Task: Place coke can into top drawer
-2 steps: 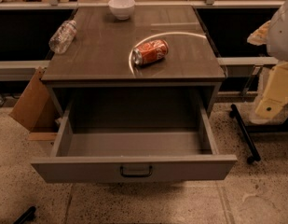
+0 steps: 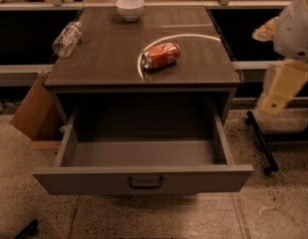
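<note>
Gripper (image 2: pixel 282 86): right of the cabinet (image 2: pixel 93 68), well apart from the can; it is fully open.
Coke can (image 2: pixel 161 55), one: on its side on the cabinet top, silver end pointing front-left, long axis front-left to back-right.
Top drawer (image 2: pixel 83 179), one: pulled out below.
Bottle (image 2: pixel 67 39), one: left edge.
Bowl (image 2: pixel 130 8), one: back edge.

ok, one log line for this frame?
stage: pre-grasp | coke can: on its side on cabinet top | top drawer: pulled open, nothing inside | claw: right of cabinet, away from can
</note>
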You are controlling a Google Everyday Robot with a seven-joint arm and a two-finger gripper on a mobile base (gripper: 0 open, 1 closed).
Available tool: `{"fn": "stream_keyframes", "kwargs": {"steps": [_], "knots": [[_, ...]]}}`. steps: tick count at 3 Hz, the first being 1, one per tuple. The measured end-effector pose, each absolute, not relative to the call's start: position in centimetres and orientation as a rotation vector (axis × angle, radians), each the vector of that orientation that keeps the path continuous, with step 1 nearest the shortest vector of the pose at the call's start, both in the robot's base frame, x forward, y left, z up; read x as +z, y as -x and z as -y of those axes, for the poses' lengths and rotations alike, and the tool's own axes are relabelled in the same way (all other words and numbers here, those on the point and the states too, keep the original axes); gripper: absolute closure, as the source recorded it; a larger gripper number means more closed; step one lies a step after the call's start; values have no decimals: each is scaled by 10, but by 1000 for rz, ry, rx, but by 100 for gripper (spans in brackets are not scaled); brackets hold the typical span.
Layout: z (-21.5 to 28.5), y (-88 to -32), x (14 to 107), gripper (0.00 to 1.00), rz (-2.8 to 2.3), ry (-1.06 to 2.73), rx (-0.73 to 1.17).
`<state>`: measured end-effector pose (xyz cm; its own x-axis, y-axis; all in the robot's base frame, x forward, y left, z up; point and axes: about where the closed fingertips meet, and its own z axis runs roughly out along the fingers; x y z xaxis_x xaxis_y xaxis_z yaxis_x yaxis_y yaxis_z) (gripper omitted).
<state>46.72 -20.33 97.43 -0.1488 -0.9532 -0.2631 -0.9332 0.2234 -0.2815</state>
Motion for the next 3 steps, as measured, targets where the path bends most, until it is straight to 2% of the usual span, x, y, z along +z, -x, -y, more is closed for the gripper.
{"fn": "stream_keyframes", "kwargs": {"steps": [2,3], "knots": [[137,-591,956,0,-1730,1780,119],[137,-592,956,0,-1730,1780,119]]}}
